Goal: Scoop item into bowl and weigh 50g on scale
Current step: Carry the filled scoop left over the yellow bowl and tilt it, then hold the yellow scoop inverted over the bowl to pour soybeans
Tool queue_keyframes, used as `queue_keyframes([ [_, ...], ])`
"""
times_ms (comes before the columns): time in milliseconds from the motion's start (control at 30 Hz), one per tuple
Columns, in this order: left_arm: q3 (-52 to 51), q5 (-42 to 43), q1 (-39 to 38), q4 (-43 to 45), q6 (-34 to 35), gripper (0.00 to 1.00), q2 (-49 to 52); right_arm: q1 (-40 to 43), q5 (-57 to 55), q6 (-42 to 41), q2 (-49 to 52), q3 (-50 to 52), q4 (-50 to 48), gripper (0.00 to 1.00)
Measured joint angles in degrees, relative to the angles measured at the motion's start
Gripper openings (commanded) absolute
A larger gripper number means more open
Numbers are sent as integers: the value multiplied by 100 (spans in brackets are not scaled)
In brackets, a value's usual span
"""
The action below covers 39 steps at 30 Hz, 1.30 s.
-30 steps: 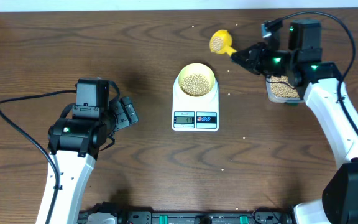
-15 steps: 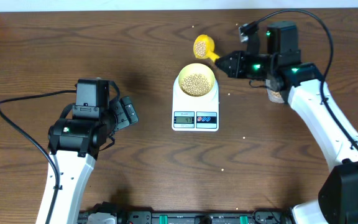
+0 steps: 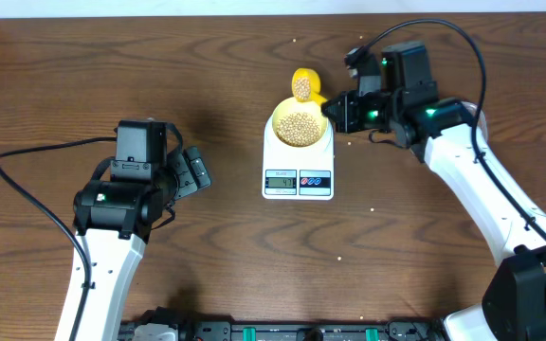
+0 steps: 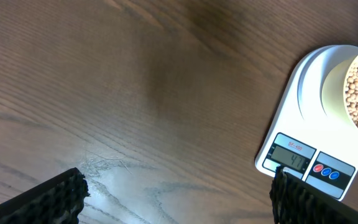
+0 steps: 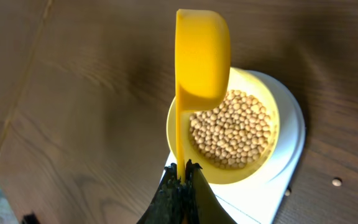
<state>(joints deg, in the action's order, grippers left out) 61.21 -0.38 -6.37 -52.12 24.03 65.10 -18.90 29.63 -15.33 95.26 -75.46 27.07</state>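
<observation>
**Yellow scoop held at the rim of the bowl on the scale**

Black jaws of the right gripper [image 3: 331,104] are pinched tight on the thin handle of a bright yellow plastic scoop [image 3: 302,83]. In the right wrist view the two fingertips meet around the lower end of that handle [image 5: 182,173], and the scoop [image 5: 202,62] is seen edge-on, its cup reaching over the rim of the bowl. From overhead the cup sits at the far edge of the bowl and has small round tan beans [image 3: 302,88] in it.

Just beneath is the small round pale-yellow plastic bowl [image 3: 276,119], with a layer of the same beans [image 3: 299,127] covering its bottom. The bowl [image 5: 253,171] stands on the platform of a small white rectangular digital kitchen scale [image 3: 297,163], near the middle of the dark brown wood-grain desk [image 3: 254,265]. The scale's grey display and three round buttons face the near edge of the desk. The display is lit, but its digits are too small to read with certainty.

Jaws of the left gripper [image 3: 197,170] stand wide apart and hold nothing. They hang over bare desk, well apart from the scale and to its left. The left wrist view shows both black fingertips at the bottom corners, with the scale [image 4: 303,93] and part of the filled bowl [image 4: 334,93] at the right edge.

A few stray beans [image 3: 372,210] lie scattered on the desk around the scale.
</observation>
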Motion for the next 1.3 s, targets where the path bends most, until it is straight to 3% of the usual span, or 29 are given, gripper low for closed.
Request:
queue_keyframes([
  [600, 0, 0, 0, 0, 0, 96, 0, -203, -612, 702, 0, 0, 549, 1],
  [1300, 0, 0, 0, 0, 0, 96, 0, -203, -634, 647, 0, 0, 372, 1],
])
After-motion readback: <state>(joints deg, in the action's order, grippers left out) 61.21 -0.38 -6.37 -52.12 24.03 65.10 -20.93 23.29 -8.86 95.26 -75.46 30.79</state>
